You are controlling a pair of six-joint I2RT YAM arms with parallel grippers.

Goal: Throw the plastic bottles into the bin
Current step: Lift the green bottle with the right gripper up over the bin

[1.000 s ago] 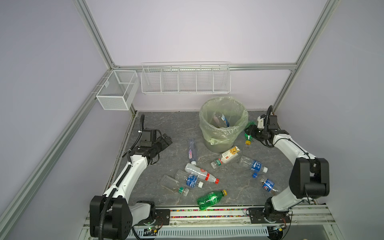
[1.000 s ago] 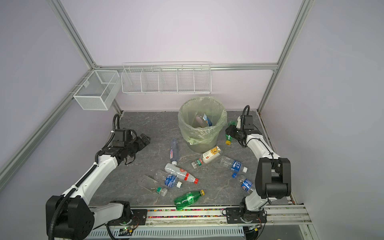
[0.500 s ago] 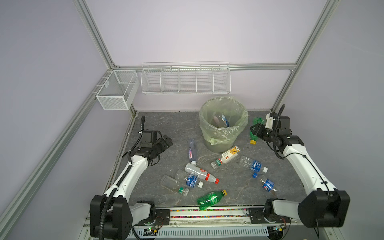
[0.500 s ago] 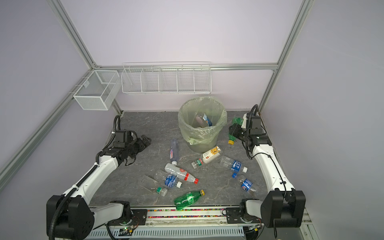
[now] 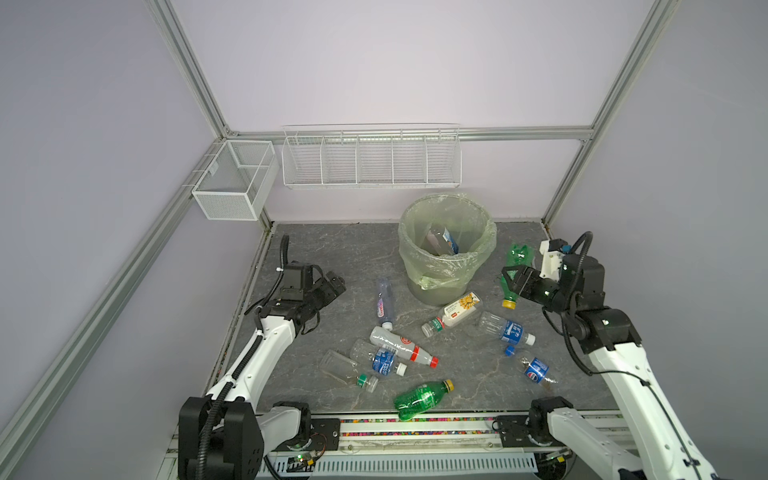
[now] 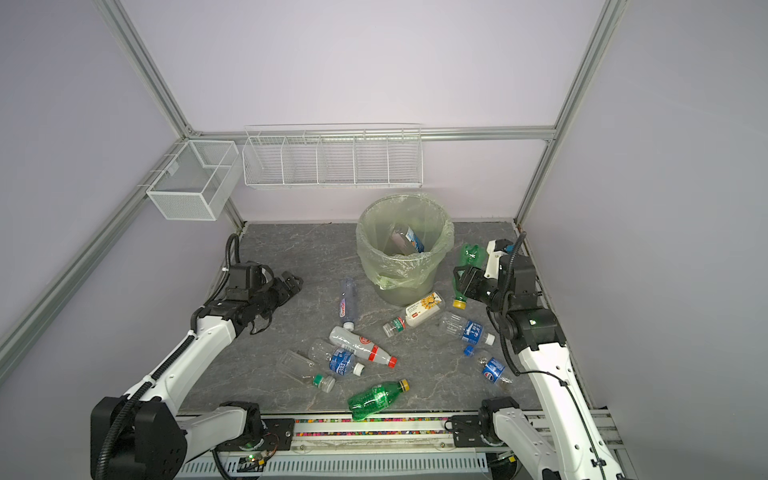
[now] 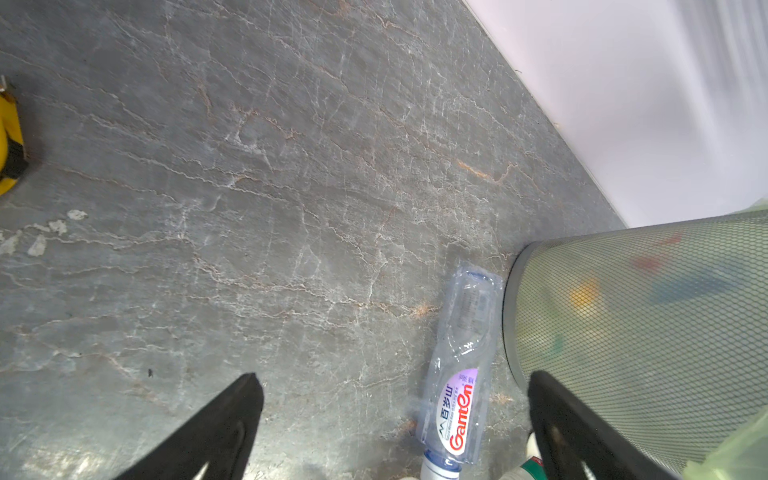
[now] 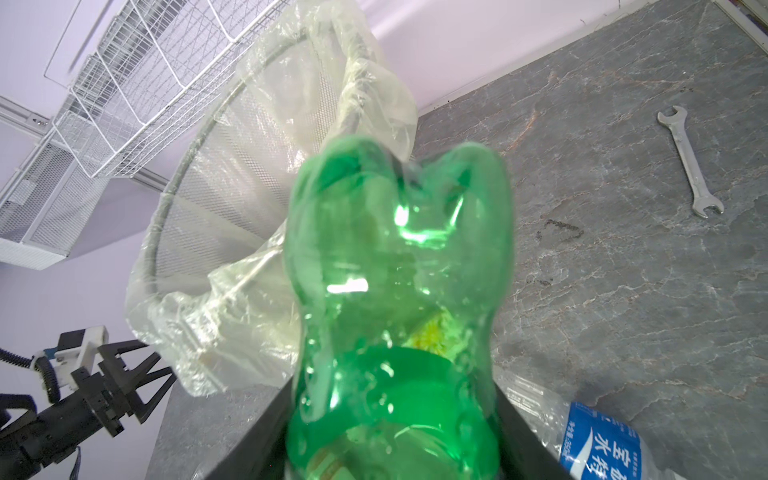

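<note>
Green bottle (image 5: 520, 254) clamped in right claw (image 5: 510, 280), left claw (image 5: 335, 286) spread empty, wrench (image 8: 688, 162) only in right-wrist view

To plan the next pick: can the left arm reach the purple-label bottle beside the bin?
Probably yes. The left gripper is open and faces the bottle over bare floor. Only the bin stands close beside it, so one finger may have little room.
</note>
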